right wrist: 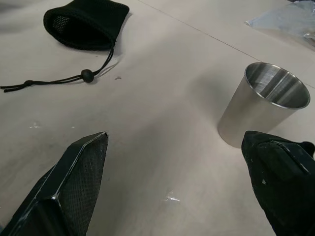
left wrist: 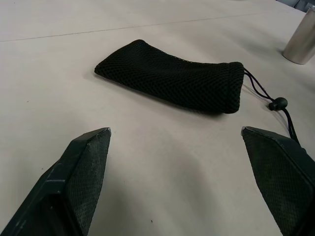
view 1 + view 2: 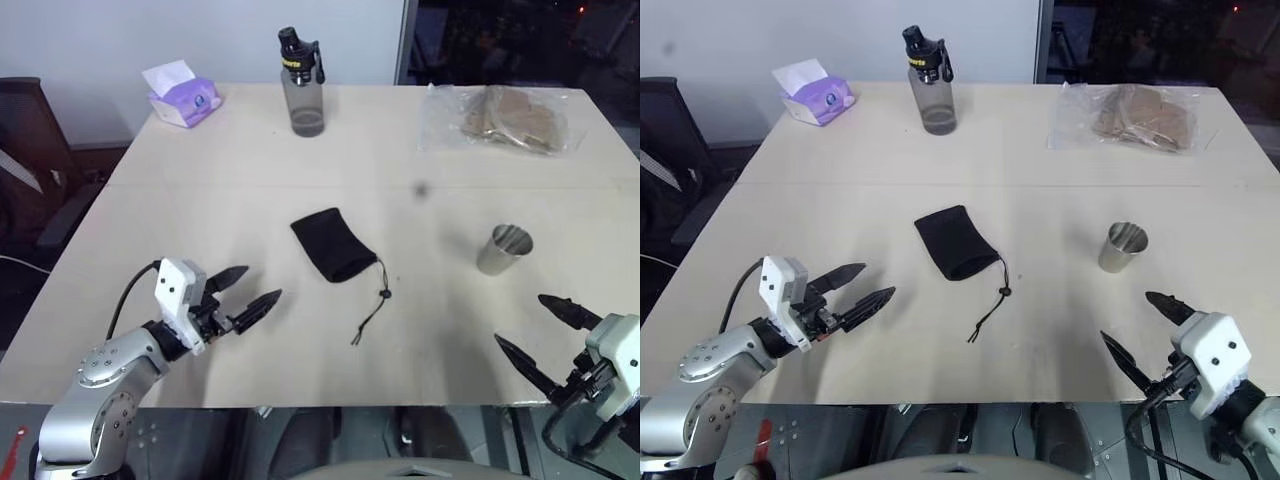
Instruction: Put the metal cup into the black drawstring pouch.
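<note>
**The cup stands closest to the right claw**

The metal cup (image 3: 504, 249) stands upright on the table (image 3: 250, 190), with its open mouth facing up. It is just ahead of the right claw (image 3: 540, 332) and a little toward the middle of the table. The right claw is wide open and holds nothing. Its two black fingers (image 1: 69, 187) spread apart, and in the right wrist view the cup (image 1: 263, 105) sits close in front of one of them, not touching it.

The black drawstring pouch (image 3: 333, 244) lies flat on the table, between the two claws. From the left claw (image 3: 248, 288) it is ahead and off to the right side, near but not touching. The left claw is also wide open and empty. The pouch is longer than it is wide. Its closed end points away toward the far side of the table, and its mouth points back toward the robot and a bit to the right. The thin cord (image 3: 374, 305) trails out from the mouth toward the robot's edge of the table.

The cup is well apart from the left claw, with the pouch in between. So the right claw looks like the one to pick up the cup, and the left claw is nearer to the pouch. The pouch mouth gapes partly open but would likely need holding open.
</note>
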You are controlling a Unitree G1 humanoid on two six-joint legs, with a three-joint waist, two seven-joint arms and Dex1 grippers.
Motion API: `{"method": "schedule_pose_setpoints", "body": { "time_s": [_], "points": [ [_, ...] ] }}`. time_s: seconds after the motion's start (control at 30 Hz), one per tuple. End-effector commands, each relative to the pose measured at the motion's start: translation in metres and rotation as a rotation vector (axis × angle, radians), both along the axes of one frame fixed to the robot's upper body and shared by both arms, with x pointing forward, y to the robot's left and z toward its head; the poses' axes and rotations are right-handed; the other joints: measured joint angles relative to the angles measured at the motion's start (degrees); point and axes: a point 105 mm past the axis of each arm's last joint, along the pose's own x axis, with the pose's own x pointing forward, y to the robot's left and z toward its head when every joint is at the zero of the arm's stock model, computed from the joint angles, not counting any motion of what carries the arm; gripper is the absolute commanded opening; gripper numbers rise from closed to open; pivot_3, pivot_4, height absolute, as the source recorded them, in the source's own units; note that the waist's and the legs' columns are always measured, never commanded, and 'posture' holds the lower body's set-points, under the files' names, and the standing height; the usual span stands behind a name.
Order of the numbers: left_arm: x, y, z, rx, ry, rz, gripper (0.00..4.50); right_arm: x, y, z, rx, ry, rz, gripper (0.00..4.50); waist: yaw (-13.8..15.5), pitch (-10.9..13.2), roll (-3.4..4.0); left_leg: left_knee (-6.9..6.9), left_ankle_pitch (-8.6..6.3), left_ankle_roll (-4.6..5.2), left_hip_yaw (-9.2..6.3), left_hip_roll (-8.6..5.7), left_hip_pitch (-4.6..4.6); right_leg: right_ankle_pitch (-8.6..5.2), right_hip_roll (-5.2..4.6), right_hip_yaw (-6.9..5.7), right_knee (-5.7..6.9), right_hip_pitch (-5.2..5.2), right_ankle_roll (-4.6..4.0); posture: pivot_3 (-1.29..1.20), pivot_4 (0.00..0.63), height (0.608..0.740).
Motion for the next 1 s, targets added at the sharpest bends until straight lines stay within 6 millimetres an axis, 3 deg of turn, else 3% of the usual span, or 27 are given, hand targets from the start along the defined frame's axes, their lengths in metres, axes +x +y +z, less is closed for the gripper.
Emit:
{"method": "schedule_pose_setpoints", "body": {
  "time_s": [0.03, 0.1, 0.23, 0.37, 0.7, 1.0],
  "points": [
    [0.005, -0.018, 0.022, 0.093, -0.086, -0.11, 4.4, -0.004, 0.007, 0.009, 0.011, -0.049, 0.06, 4.5, 0.1, 0.0, 0.0, -0.01, 0.0, 0.02, 0.01, 0.0, 0.0, 0.0, 0.01, -0.03, -0.02, 0.0, 0.0, 0.0, 0.15, 0.74],
    [0.015, -0.046, 0.038, 0.198, -0.128, -0.219, 4.4, -0.008, 0.022, 0.017, 0.0, -0.095, 0.151, 4.5, 1.3, 0.0, -0.02, -0.03, 0.09, 0.25, 0.04, 0.02, -0.05, 0.01, 0.16, -0.27, -0.1, 0.01, -0.01, 0.0, 0.15, 0.74],
    [0.023, -0.073, 0.05, 0.316, -0.117, -0.335, 4.4, -0.016, 0.04, 0.022, -0.006, -0.114, 0.253, 4.5, 1.1, 0.0, 0.06, 0.1, 0.06, 0.36, 0.17, 0.04, -0.22, 0.02, 0.19, -0.44, -0.2, 0.04, 0.02, 0.0, 0.15, 0.74],
    [0.036, -0.087, 0.045, 0.511, -0.096, -0.386, 4.4, -0.021, 0.052, 0.024, -0.008, -0.108, 0.303, 4.5, 0.8, 0.0, 0.07, 0.12, 0.05, 0.39, 0.24, 0.03, -0.22, 0.02, 0.27, -0.4, -0.2, 0.02, 0.03, 0.0, 0.15, 0.74],
    [0.076, -0.113, 0.022, 0.732, -0.087, -0.402, 4.4, -0.026, 0.056, 0.019, -0.035, -0.116, 0.265, 4.5, 1.1, 0.0, 0.03, 0.2, 0.06, 0.4, 0.36, 0.05, -0.25, 0.02, 0.34, -0.44, -0.18, 0.05, 0.03, 0.0, 0.15, 0.74],
    [0.093, -0.128, 0.024, 0.63, -0.012, -0.394, 0.41, -0.019, 0.053, 0.019, -0.024, -0.137, 0.168, 4.5, 1.1, 0.0, 0.02, 0.29, 0.06, 0.41, 0.27, 0.06, -0.33, 0.02, 0.34, -0.49, -0.16, 0.03, 0.03, 0.0, 0.15, 0.74]
  ]
}}
